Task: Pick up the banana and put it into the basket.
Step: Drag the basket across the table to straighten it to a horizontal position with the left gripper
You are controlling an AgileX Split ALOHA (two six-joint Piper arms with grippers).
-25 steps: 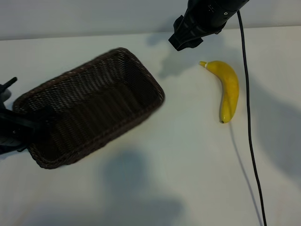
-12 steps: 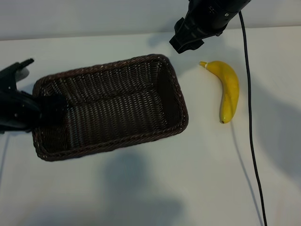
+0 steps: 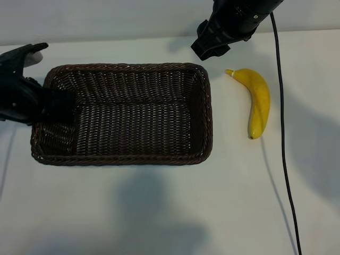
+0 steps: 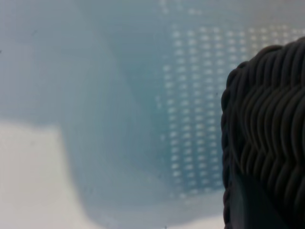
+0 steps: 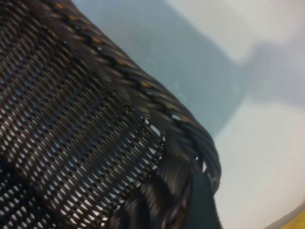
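Exterior view shows the left gripper (image 3: 50, 109) clamped, as far as I can tell, on the basket (image 3: 125, 117) wall, the banana (image 3: 256, 101) untouched just beside it, so the open right gripper (image 3: 204, 45) must descend onto the fruit next.

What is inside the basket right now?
Nothing loose shows inside the basket: only bare weave. At its left end, the left end effector grips the short wall and covers that corner. The banana lies on the table, right of the basket.
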